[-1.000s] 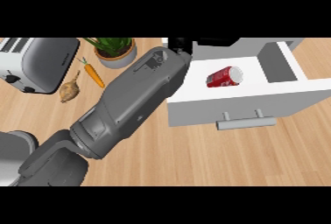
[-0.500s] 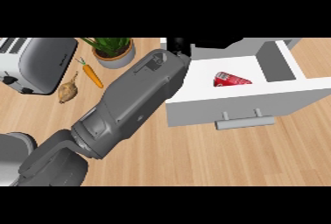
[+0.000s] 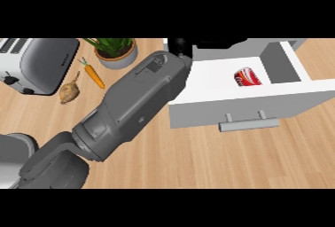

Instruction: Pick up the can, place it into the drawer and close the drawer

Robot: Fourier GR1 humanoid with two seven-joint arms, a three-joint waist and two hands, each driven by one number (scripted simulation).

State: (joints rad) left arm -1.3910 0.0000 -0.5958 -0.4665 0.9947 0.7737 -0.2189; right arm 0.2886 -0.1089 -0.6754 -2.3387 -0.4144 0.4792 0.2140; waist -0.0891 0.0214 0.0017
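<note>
Half-hidden robot hand (image 3: 180,45) above drawer (image 3: 262,100)

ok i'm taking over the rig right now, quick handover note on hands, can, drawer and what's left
Left hand: only a dark bit shows past the forearm at the drawer's back left corner; fingers can't be read.
Right hand: not in view.
Can: red, lying inside the open drawer, toward its right wall, no hand on it.
Done: can is in the drawer.
Left: draw the arm clear and push the drawer shut, probably at the front handle.
</note>
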